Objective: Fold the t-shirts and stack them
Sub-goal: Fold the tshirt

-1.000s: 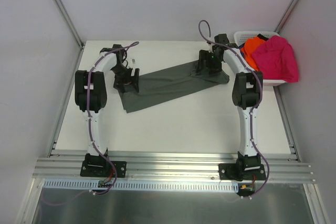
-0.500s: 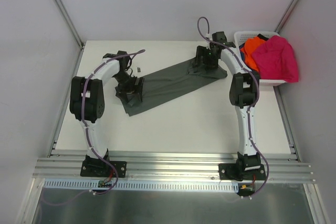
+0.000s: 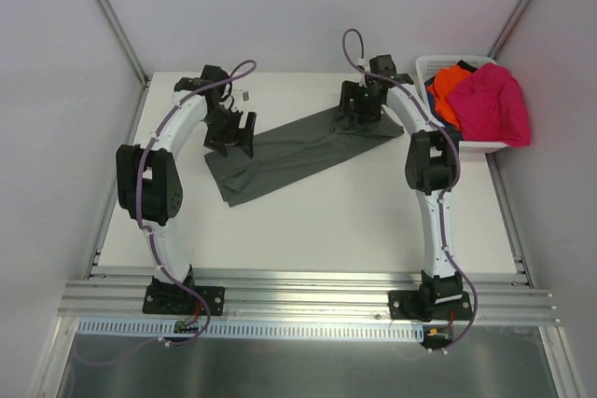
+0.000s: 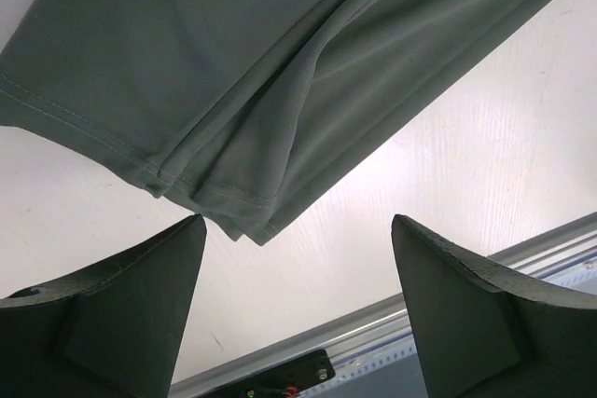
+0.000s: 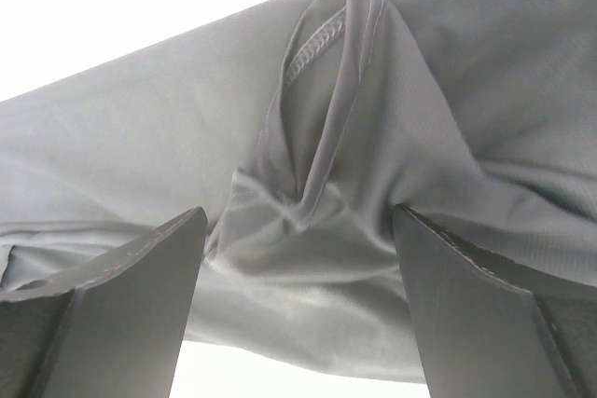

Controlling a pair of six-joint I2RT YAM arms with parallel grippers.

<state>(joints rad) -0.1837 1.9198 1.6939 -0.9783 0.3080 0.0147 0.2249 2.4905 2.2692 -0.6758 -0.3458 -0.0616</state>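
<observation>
A dark grey-green t-shirt [image 3: 298, 148] lies folded into a long slanted band across the far half of the table. My left gripper [image 3: 231, 134] hovers open over its left end. In the left wrist view the shirt's hemmed corner [image 4: 233, 212] lies just beyond the left gripper [image 4: 297, 223], with bare table between the fingers. My right gripper [image 3: 359, 111] is open over the band's right end. Its wrist view shows a bunched fold of the t-shirt [image 5: 317, 193] between the spread fingers of the right gripper [image 5: 298, 216]. Neither gripper holds cloth.
A white lattice basket [image 3: 424, 64] stands at the far right corner, holding a magenta-pink t-shirt [image 3: 490, 104] and an orange t-shirt [image 3: 450, 81]. An aluminium rail [image 3: 308, 291] runs along the table's near edge. Walls close in the left, back and right sides.
My left gripper has shifted over the shirt's left end and now sits a little farther back. My right gripper has drifted slightly left and away. Both have stayed open.
</observation>
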